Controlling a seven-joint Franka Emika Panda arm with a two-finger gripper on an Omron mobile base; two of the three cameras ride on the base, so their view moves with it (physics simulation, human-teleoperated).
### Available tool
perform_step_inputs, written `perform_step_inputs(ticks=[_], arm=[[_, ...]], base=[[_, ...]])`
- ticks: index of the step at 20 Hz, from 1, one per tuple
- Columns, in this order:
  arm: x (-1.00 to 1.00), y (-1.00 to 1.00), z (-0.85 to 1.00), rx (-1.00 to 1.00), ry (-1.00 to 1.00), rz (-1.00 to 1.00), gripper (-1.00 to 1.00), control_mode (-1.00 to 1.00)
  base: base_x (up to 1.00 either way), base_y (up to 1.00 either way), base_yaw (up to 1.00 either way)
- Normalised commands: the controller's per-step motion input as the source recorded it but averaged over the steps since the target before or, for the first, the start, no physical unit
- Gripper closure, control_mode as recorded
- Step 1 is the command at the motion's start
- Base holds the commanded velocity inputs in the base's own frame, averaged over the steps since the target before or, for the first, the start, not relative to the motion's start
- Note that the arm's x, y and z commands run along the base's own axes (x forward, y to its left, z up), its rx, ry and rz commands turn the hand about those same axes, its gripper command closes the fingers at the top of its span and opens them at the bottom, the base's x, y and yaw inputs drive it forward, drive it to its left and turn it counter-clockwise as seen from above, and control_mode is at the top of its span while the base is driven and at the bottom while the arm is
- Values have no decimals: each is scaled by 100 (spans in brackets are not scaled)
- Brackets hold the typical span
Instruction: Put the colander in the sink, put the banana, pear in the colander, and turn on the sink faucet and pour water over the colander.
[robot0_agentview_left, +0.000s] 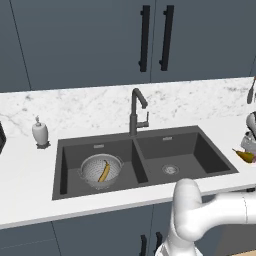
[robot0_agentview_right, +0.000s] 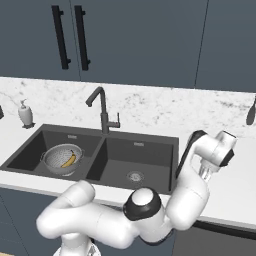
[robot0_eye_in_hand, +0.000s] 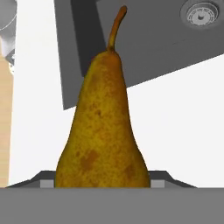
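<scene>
Pear: close up in hand view, betw. gripper fingers, clamped, over white counter R of sink.
Colander: L basin, holds banana.
Faucet: behind divider.

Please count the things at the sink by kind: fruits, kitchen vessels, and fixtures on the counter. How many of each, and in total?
Fruits: 2, the banana and the pear.
Vessels: 1, the colander, in the left basin of the sink.
Fixtures: 2, the sink faucet and the soap dispenser.
Total: 5.
</scene>
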Motion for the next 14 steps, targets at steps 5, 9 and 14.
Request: perform_step_inputs(ticks=[5,9,14], arm=[[-24,100,5,0,-30,-28,100,-100],[-11,100,34,0,-8,-34,100,-100],[-12,100,74,0,17,-23,100,-100]], base=[[0,0,0],[0,0,0],[0,0,0]])
